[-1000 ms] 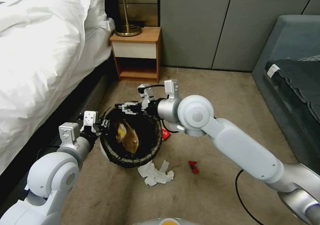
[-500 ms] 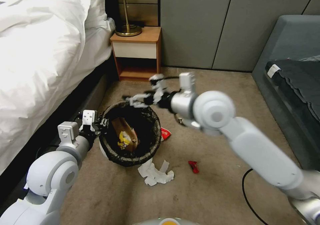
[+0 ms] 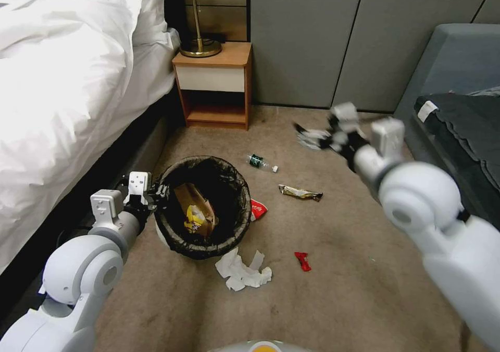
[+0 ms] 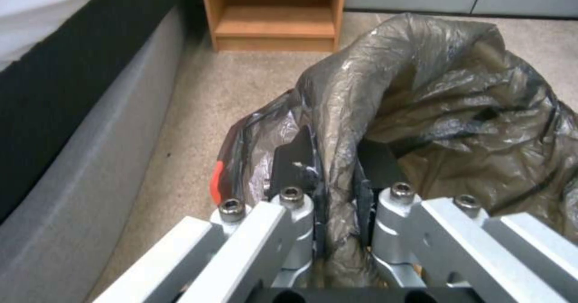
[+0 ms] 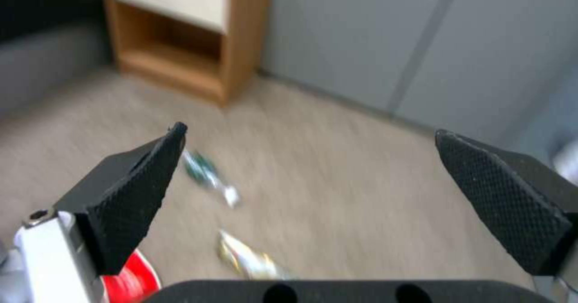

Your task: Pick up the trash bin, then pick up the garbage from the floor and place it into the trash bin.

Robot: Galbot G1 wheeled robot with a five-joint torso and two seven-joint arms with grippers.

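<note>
The trash bin [image 3: 204, 251] with its dark liner hangs from my left gripper above the carpet beside the bed. My left gripper [image 3: 156, 191] is shut on its rim; in the left wrist view the left gripper [image 4: 337, 176] pinches the liner [image 4: 445, 100]. A tan paper bag with a yellow wrapper [image 3: 196, 214] lies inside. My right gripper [image 3: 311, 134] hangs open and empty above the floor, right of the bin; the right wrist view shows the right gripper [image 5: 310, 133] spread wide. Garbage on the floor: a small bottle [image 3: 262, 162], an olive wrapper [image 3: 300, 192], a red packet [image 3: 258, 208], a red scrap [image 3: 302, 261], white tissues [image 3: 242, 271].
A bed with a white duvet [image 3: 62, 81] runs along the left. A wooden nightstand [image 3: 214, 84] with a brass lamp base [image 3: 200, 47] stands at the back. A grey upholstered seat [image 3: 458, 107] borders the right side. Open carpet lies between them.
My right arm has swung from over the bin to the right and farther back, uncovering the bottle and the olive wrapper. The left gripper has kept its hold on the rim.
</note>
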